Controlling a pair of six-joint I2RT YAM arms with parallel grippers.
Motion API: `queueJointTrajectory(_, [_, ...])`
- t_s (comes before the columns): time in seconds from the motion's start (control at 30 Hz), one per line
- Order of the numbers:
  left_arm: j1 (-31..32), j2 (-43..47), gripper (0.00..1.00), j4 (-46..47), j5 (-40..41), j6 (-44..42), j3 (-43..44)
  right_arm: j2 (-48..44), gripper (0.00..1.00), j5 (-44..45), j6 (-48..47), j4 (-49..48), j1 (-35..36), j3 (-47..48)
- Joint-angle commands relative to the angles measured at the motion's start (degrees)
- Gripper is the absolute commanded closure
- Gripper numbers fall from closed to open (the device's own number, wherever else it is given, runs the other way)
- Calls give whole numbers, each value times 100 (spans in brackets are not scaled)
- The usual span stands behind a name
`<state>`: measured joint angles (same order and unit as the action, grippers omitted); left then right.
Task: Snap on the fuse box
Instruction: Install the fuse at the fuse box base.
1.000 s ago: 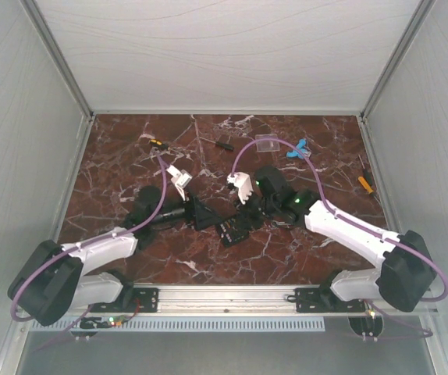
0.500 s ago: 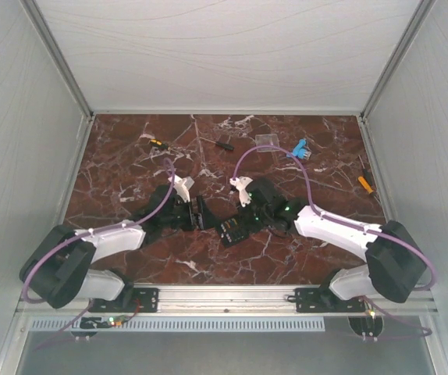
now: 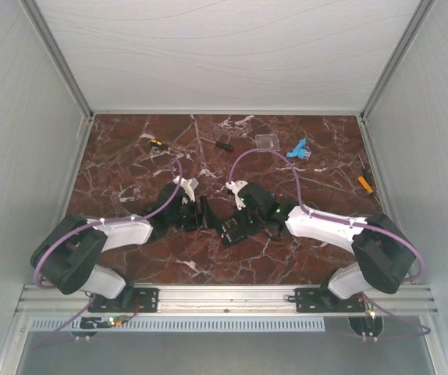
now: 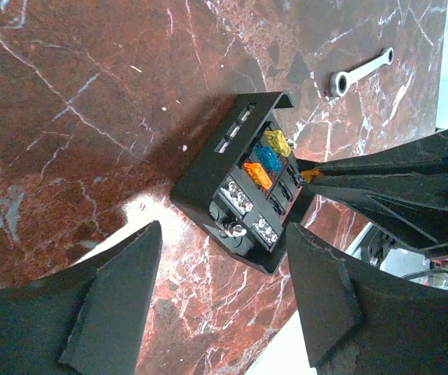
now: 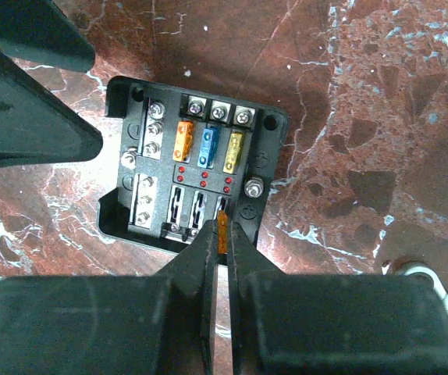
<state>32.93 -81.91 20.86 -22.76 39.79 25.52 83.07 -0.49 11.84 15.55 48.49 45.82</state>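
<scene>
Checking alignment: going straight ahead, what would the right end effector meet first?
The fuse box, probably an empty slot in its near row, touched by the orange fuse the end effector pinches.

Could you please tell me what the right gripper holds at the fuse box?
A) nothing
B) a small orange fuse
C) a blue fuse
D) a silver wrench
B: the right wrist view shows the right gripper shut on a small orange fuse at the fuse box's lower slots.

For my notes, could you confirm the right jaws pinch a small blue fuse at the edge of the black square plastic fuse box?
No: the small fuse in the right jaws is orange, not blue, per the right wrist view; the rest holds.
</scene>
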Motion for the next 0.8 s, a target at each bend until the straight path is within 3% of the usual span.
queueJointTrajectory(0.0, [63,-117,36,68,82,98,269,80,100,207,124,-188,68,95])
queueJointTrajectory(0.33, [143,-360,44,99,175,196,344,196,100,337,316,-300,151,0])
queueJointTrajectory(0.77, [205,-693,61,620,226,616,147,183,100,848,575,-481,315,-257])
